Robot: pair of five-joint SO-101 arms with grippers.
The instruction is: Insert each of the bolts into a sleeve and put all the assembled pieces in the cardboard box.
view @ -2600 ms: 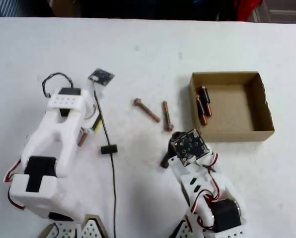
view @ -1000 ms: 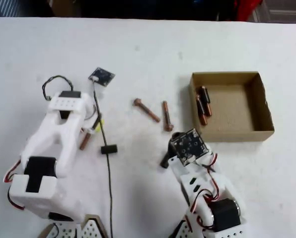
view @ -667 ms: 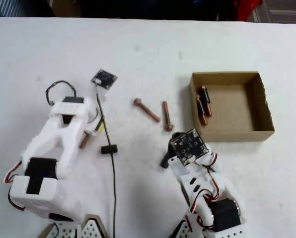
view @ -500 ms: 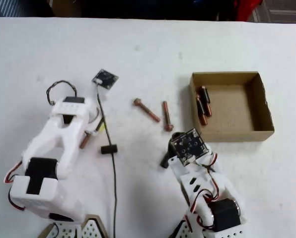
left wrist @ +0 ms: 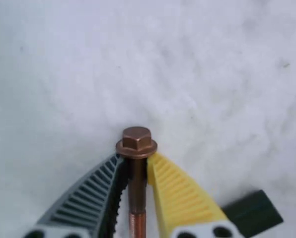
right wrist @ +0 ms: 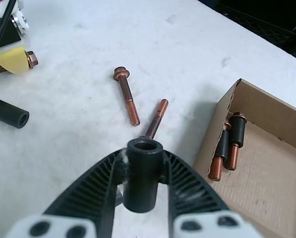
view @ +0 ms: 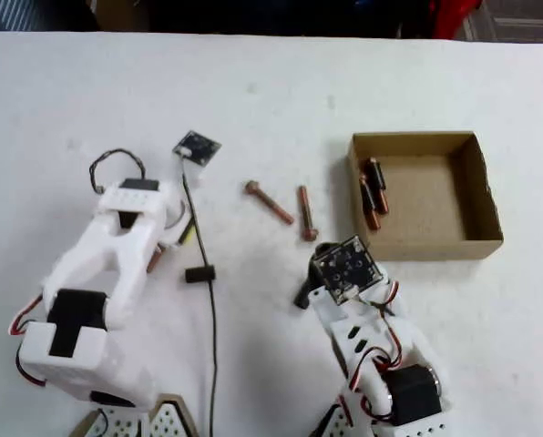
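Left gripper [left wrist: 136, 159]: jaws clamp bolt [left wrist: 136, 142], head past tips. Right gripper [right wrist: 144, 155]: jaws clamp sleeve [right wrist: 143, 183]. Ahead of them: two loose bolts [right wrist: 125, 94], box [right wrist: 277, 193] holding two assemblies [right wrist: 235, 144]. White table [view: 344, 82]; dark room [view: 253, 14] beyond.

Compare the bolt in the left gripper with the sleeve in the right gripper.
The bolt is copper-coloured; the sleeve is black. The bolt is a thin rod with a hexagonal head; the sleeve is a thicker, hollow tube. The bolt lies lengthwise in the left gripper, head just past its tips; the sleeve is gripped by its sides in the right gripper, open end facing the wrist camera. Both are clamped, and not yet joined.
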